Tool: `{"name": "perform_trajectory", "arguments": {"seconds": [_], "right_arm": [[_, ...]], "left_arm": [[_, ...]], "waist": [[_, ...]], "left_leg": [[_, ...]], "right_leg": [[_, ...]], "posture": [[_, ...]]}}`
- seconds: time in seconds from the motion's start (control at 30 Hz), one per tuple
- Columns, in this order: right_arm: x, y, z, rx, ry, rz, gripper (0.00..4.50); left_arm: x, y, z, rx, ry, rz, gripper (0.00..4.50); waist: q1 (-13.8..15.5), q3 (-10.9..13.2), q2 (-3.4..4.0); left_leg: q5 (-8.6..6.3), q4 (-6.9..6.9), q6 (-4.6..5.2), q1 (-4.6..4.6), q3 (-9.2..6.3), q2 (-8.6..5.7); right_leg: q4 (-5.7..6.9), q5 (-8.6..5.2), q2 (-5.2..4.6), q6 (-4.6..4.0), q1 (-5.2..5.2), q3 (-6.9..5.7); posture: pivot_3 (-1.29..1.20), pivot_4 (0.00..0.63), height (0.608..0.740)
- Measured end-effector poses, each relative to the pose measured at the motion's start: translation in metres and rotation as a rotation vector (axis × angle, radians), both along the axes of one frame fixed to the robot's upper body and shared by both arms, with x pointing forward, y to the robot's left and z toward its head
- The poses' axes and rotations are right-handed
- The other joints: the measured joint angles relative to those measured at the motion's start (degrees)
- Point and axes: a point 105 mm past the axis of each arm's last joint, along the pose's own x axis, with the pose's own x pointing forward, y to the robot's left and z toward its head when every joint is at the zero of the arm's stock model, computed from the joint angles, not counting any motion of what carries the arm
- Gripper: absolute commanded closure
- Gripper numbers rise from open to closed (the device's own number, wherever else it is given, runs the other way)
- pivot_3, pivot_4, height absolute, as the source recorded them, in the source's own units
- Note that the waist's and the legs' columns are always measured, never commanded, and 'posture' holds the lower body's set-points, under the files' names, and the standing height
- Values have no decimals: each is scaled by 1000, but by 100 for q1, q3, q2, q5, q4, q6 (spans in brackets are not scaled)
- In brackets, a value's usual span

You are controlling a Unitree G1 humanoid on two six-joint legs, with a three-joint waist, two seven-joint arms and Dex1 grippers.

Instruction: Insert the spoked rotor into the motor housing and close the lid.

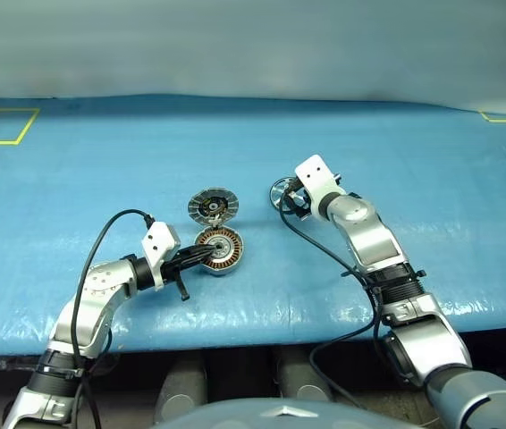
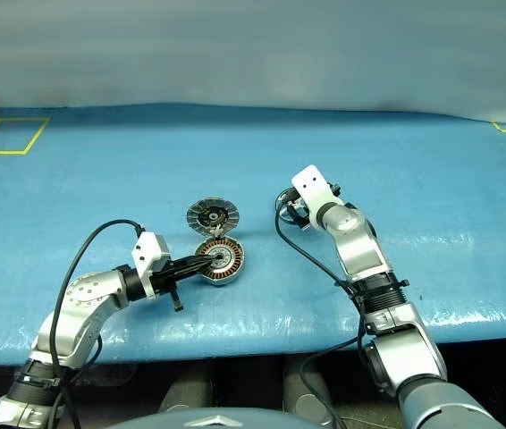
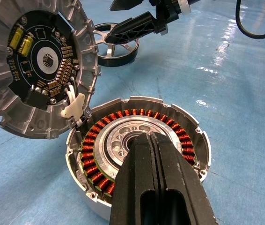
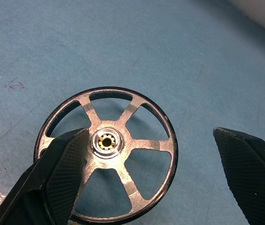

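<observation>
Left gripper (image 3: 158,187) jaws pressed together on housing (image 3: 137,152) | lid (image 3: 34,65) open | rotor (image 4: 106,152) unpicked on bench (image 1: 414,161) | right gripper (image 4: 151,178) jaws spread over it

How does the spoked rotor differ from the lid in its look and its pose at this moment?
The spoked rotor is an open black ring with silver spokes; the lid is a solid grey disc bearing a dark circuit board. The rotor lies flat on the blue table, apart from the motor housing; the lid stands raised, hinged to the housing. Both are round.
</observation>
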Motion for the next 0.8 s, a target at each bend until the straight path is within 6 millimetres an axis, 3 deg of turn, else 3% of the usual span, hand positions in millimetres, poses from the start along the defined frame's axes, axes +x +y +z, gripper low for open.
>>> {"name": "perform_trajectory", "arguments": {"seconds": [0.6,0.7,0.77,0.8], "right_arm": [[-5,13,-6,-105,-2,99,0],[-5,13,-7,-103,4,102,585],[-6,14,-9,-103,10,106,585],[-6,14,-9,-103,11,106,830]], "left_arm": [[1,2,-2,1,0,26,4473],[1,3,-2,2,-1,30,4500],[1,3,-2,2,-1,31,4500],[1,3,-2,2,0,33,4500]], "waist": [[8,0,0],[8,0,-1],[8,0,-1],[9,0,-1]], "left_leg": [[0,1,0,1,0,0],[0,1,0,2,-1,0],[0,2,0,2,0,0],[0,2,0,2,0,0]], "right_leg": [[0,0,0,0,1,1],[0,0,0,0,2,0],[0,0,0,0,3,0],[0,0,0,0,3,1]], "posture": [[0,150,740],[0,150,740],[0,150,740],[0,150,740]]}}
